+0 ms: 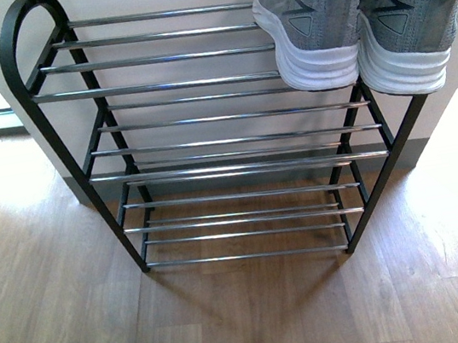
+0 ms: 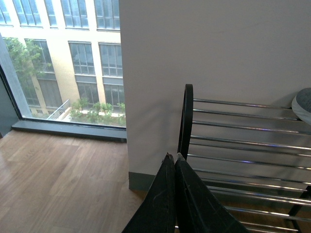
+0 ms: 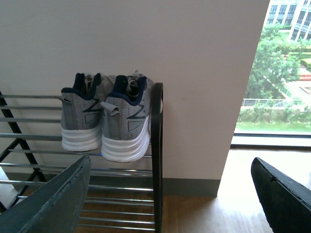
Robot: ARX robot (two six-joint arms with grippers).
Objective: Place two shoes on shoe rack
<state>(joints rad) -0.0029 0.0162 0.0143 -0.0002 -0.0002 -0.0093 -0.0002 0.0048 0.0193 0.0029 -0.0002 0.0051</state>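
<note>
Now | two shoes (image 3: 104, 121) on shoe rack (image 3: 156, 145) top | right tool (image 3: 171, 162) apart, splayed

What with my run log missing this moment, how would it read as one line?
shoes: both on shoe rack top shelf, right end, heels outward | left tool: shut, empty | right tool: open, empty
</note>
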